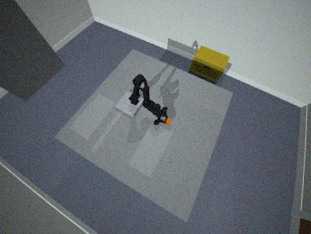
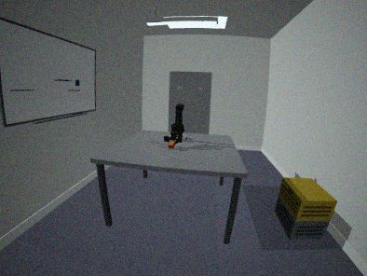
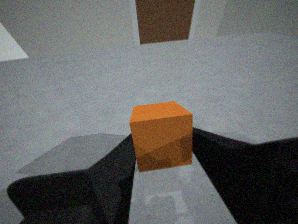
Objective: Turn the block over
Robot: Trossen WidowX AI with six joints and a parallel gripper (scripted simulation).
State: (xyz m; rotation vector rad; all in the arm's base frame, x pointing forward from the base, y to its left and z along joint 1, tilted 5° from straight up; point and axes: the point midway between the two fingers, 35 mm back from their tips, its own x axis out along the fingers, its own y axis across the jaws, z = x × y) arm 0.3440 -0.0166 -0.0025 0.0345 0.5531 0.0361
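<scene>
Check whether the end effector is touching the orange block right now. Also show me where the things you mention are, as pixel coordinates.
Touching: the wrist view shows the orange block [image 1: 168,122] [image 2: 171,144] [image 3: 162,142] between the end effector's [image 1: 162,120] [image 3: 162,145] dark fingers, one against each side.

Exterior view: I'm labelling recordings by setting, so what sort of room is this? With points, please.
Probably an office or meeting room used as a robot lab: a framed whiteboard [image 2: 48,70] on one wall, a ceiling light [image 2: 197,22], and a robot arm [image 1: 147,95] [image 2: 179,118] on a table [image 1: 177,190] [image 2: 140,156].

hand [image 3: 159,133] clamped on orange block [image 3: 161,137], one finger each side; brown panel [image 3: 165,20] up top.
</scene>
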